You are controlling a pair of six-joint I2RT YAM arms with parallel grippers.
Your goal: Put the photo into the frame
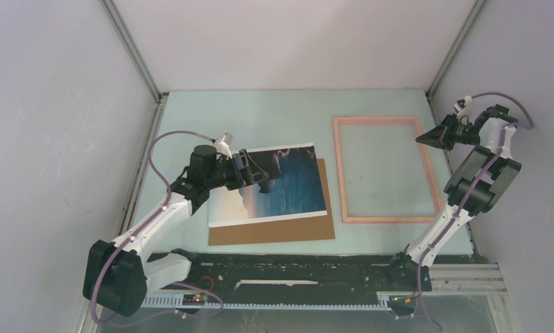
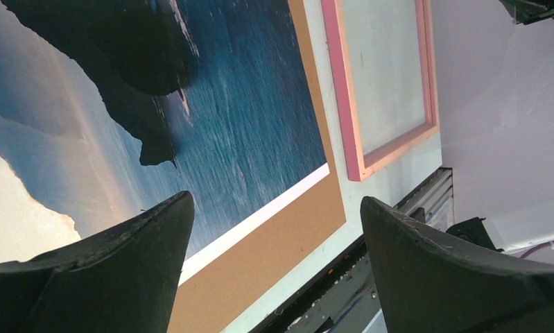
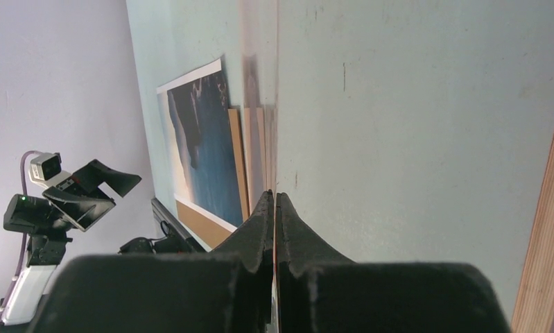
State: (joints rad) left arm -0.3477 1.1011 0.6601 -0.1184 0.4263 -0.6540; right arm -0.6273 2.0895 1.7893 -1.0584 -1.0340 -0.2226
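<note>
The photo (image 1: pixel 281 187), a sea and cliff print with a white border, lies face up on a brown cardboard sheet (image 1: pixel 274 230) left of centre. My left gripper (image 1: pixel 249 170) hovers over the photo's left part, open and empty. In the left wrist view (image 2: pixel 275 202) its fingers straddle the photo (image 2: pixel 239 118) and cardboard (image 2: pixel 260 250). The salmon-pink frame (image 1: pixel 340 173) lies to the right. My right gripper (image 1: pixel 421 139) sits at its right bar, jaws shut (image 3: pixel 274 198) with a thin orange edge between them. The photo (image 3: pixel 201 146) shows beyond.
A black rail (image 1: pixel 295 270) runs along the table's near edge. Grey enclosure walls close in the left, back and right sides. The frame's bar (image 2: pixel 340 90) lies just beside the cardboard's right edge.
</note>
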